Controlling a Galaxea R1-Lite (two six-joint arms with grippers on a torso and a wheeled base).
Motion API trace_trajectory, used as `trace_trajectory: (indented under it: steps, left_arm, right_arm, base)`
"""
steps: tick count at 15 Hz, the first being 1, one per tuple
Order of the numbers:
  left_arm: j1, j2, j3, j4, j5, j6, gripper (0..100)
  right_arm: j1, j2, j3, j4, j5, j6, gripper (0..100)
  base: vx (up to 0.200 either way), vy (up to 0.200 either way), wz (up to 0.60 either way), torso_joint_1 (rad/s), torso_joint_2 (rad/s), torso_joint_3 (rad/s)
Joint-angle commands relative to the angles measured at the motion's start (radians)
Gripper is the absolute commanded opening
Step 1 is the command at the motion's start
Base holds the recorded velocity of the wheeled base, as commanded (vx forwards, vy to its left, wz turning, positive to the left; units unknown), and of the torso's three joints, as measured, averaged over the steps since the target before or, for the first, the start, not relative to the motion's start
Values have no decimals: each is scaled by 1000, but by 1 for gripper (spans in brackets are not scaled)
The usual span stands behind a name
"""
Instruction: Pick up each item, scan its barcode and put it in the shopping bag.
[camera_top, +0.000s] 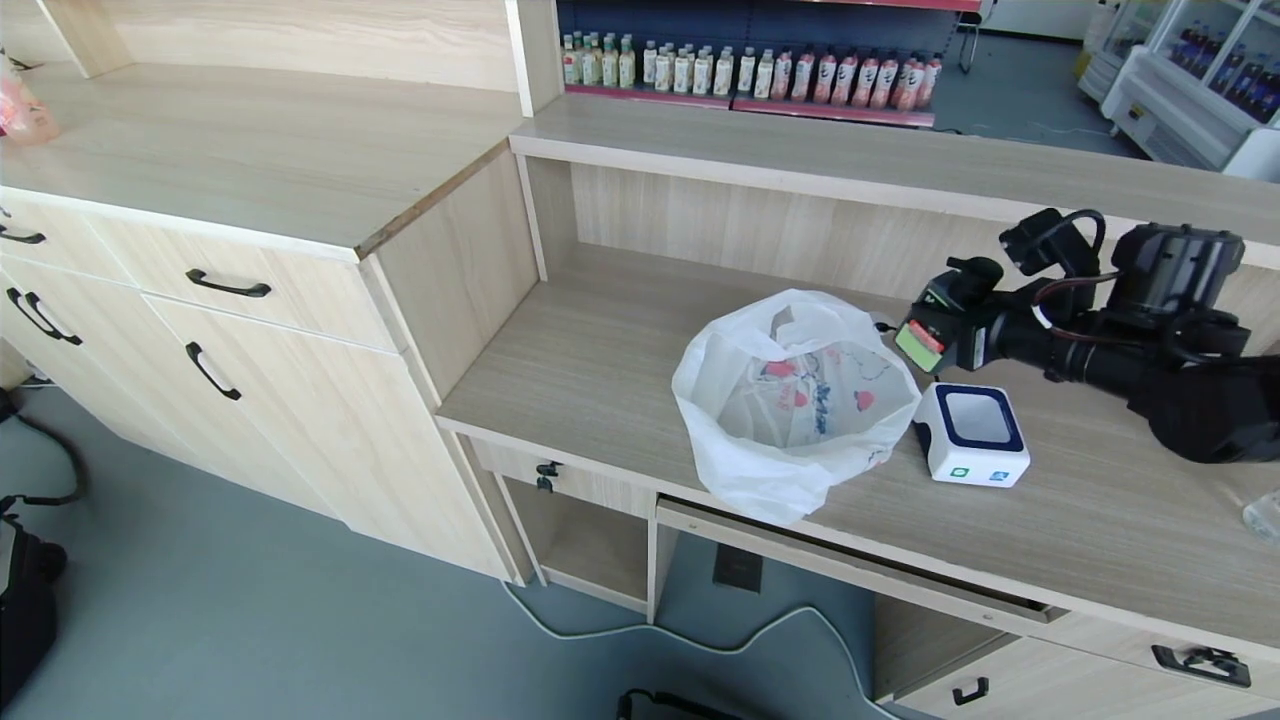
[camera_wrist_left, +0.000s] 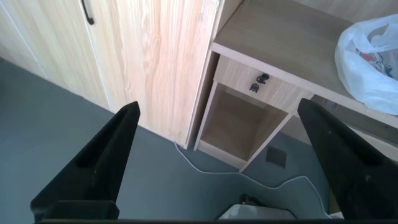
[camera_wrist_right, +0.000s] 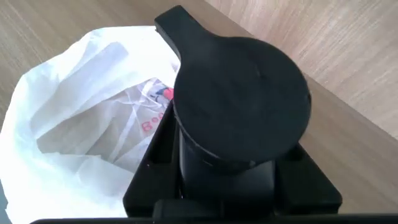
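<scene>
The white plastic shopping bag (camera_top: 795, 400) stands open on the wooden counter (camera_top: 600, 360), and also appears as the bag (camera_wrist_right: 81, 124) and the bag (camera_wrist_left: 370, 59). A white scanner with a blue rim (camera_top: 975, 432) sits just right of it. My right gripper (camera_top: 948, 325) is shut on a black container with a green and red label (camera_top: 922, 342), held above the counter beside the bag's right rim and behind the scanner. In the right wrist view the container's round black top (camera_wrist_right: 239, 106) hangs over the bag's edge. My left gripper (camera_wrist_left: 219, 106) is open and empty, high over the grey floor left of the counter.
A clear item (camera_top: 1262, 515) lies at the counter's right edge. A higher cabinet top (camera_top: 250, 150) with drawers stands to the left, with a pink item (camera_top: 25, 110) on it. A raised shelf ledge (camera_top: 850, 150) runs behind the counter. An open cubby (camera_wrist_left: 236, 127) sits under the counter.
</scene>
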Motion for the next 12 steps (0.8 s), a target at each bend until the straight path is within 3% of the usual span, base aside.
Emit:
trace_trajectory:
  steps: [1, 12]
  left_arm:
    - [0, 0, 0, 0, 0, 0, 100]
    - [0, 0, 0, 0, 0, 0, 100]
  right_arm:
    - [57, 143, -47, -29, -1, 4, 0]
    - [83, 288, -85, -77, -20, -53, 0]
  base:
    - [0, 0, 0, 0, 0, 0]
    - [0, 0, 0, 0, 0, 0]
